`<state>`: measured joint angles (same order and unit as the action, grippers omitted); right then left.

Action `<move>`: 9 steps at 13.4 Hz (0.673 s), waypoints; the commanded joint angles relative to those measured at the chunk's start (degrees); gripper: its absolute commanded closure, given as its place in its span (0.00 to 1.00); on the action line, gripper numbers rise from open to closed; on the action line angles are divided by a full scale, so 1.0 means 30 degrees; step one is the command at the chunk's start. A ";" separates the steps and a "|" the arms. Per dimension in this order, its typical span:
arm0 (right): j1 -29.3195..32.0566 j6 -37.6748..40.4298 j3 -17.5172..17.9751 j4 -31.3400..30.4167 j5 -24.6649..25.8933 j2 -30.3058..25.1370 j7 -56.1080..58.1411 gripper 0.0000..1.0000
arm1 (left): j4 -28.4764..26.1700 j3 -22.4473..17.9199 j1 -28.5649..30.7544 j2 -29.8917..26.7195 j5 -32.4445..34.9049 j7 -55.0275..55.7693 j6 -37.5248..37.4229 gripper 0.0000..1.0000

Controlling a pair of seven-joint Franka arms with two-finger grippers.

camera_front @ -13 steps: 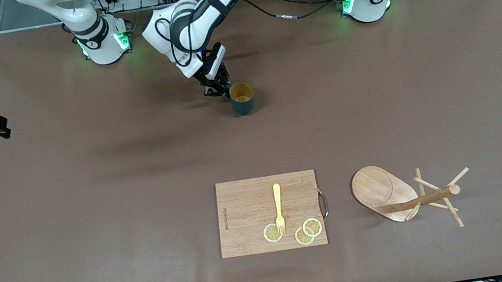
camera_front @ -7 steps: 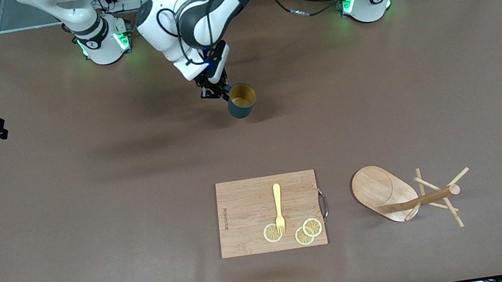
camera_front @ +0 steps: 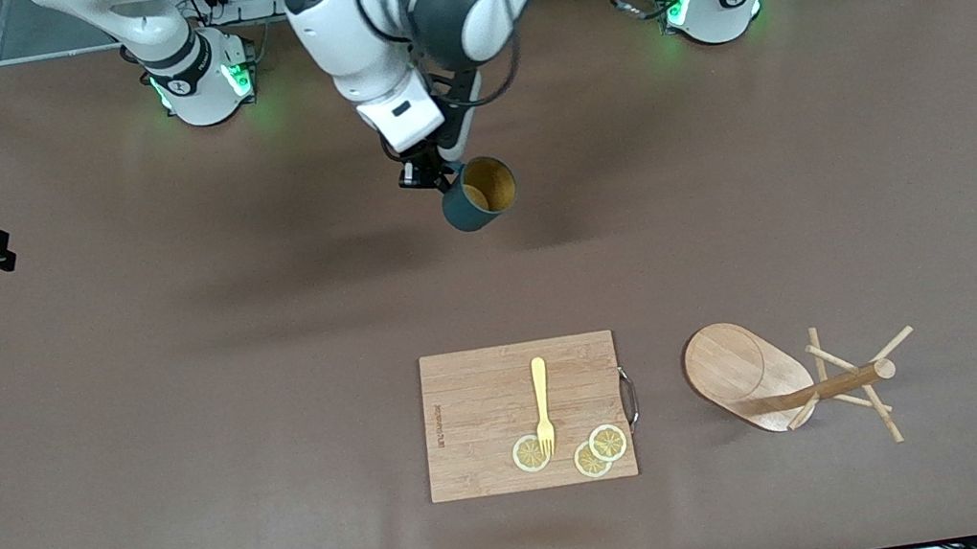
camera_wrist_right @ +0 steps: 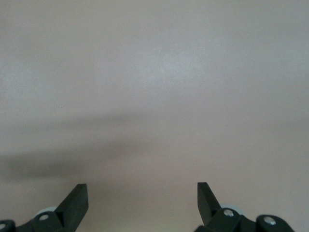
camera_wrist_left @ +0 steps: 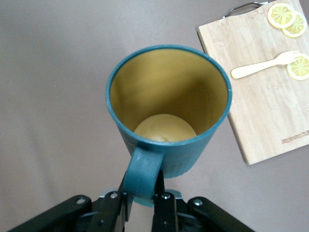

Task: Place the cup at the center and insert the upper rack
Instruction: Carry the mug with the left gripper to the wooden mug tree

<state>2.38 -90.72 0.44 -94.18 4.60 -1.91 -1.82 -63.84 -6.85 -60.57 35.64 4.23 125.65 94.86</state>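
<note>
- Lifted off the bench (camera_front: 128, 386) since a second ago, the dark teal cup (camera_front: 478, 194) now hangs tilted in the air over the brown mat, mouth turned toward the front camera; the left arm has risen with it.
- Left claw (camera_wrist_left: 143, 202) is clamped tight on the cup's handle (camera_wrist_left: 141, 173) alone. Such a narrow hold on a smooth loop could let the cup swing or slip on the way to the center.
- Right claw (camera_wrist_right: 143, 195), fingers spread wide and holding nothing, waits at the right arm's end of the bench.
- Upper rack (camera_front: 790, 382), a pale wooden mug tree, stands on its base nearer the front camera, toward the left arm's end: oval base flat, round post upright, thin pegs splayed. Its pegs could snag.
- Cutting board (camera_front: 524, 415), flat banded wood with a metal handle, sits beside the rack and carries a yellow fork (camera_front: 543, 404) and lemon slices (camera_front: 589, 449).
- Cup's inside is a matte yellowish tan.
</note>
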 commanded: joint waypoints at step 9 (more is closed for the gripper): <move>0.1141 0.0094 0.0146 0.0193 -0.2734 -0.0036 0.0137 0.00 | -0.0516 0.0085 0.5360 -0.2505 -0.6209 -0.5578 -0.0126 1.00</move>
<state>5.27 -90.73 0.22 -94.15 -2.52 -1.91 -1.63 -63.92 -6.95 -47.12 29.83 -11.24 112.10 94.75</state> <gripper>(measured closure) 0.000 0.797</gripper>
